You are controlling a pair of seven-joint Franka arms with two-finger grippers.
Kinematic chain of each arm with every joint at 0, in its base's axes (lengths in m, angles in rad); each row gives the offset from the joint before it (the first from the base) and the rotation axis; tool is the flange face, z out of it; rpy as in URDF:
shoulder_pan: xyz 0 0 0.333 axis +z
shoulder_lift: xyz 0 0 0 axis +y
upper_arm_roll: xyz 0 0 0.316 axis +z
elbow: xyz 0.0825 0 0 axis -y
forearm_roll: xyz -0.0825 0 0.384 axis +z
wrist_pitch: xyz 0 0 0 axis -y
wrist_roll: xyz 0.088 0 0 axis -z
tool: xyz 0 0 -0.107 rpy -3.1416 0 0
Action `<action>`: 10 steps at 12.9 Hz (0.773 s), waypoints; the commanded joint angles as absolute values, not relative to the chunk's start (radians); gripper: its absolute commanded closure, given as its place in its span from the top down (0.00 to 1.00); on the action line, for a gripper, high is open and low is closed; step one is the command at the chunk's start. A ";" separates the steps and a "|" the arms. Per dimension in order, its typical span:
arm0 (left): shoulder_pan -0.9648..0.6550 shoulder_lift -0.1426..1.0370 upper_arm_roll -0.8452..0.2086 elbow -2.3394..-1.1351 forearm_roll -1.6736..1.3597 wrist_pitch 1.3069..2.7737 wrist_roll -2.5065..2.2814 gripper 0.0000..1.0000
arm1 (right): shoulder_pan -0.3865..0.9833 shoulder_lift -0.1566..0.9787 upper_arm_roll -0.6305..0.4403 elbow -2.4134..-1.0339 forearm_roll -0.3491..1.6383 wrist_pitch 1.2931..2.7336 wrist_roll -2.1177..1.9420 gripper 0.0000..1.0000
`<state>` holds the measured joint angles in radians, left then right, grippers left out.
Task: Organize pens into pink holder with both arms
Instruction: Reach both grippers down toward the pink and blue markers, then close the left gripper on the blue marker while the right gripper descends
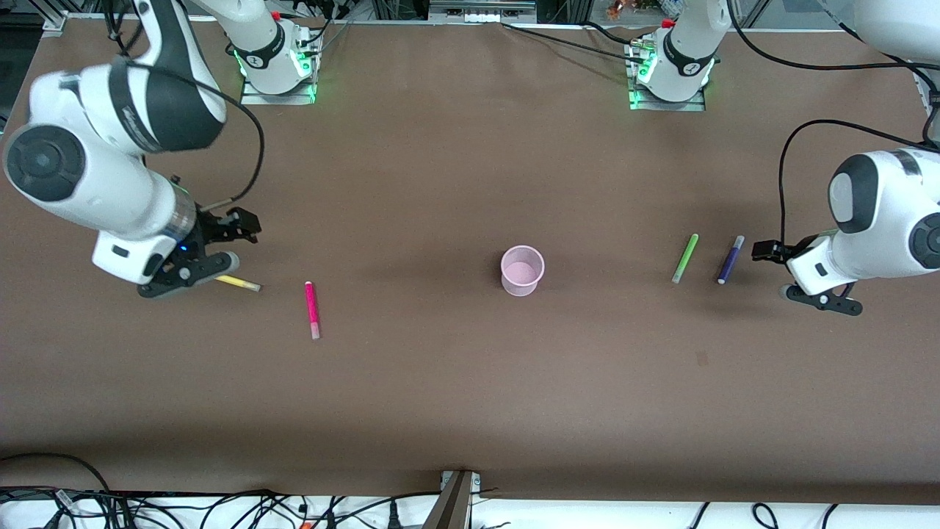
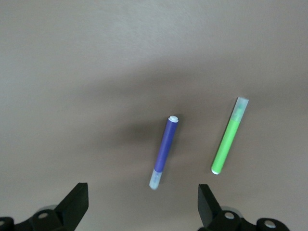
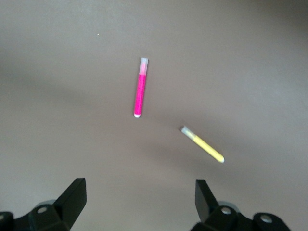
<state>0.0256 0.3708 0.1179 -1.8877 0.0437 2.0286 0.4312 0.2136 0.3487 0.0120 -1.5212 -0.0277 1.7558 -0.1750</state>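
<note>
Toward the table's two ends, each wide-open, empty gripper hangs by its own pens: right gripper (image 1: 192, 273) above the yellow pen (image 1: 239, 283), left gripper (image 1: 816, 292) beside the purple pen (image 1: 731, 259), the empty pink holder (image 1: 523, 270) midway between.

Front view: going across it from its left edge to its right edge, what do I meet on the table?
right end effector → yellow pen → magenta pen → pink holder → green pen → purple pen → left end effector
</note>
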 commanded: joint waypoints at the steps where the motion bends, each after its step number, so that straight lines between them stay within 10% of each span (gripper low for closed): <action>1: 0.031 0.344 0.114 -2.028 0.041 2.173 0.544 1.00 | 0.233 0.454 0.011 -1.503 -0.011 1.842 -0.219 1.00; 10: 0.035 0.445 0.101 -2.157 0.041 2.494 0.633 1.00 | 0.242 0.568 0.011 -1.819 0.083 2.314 -0.172 0.95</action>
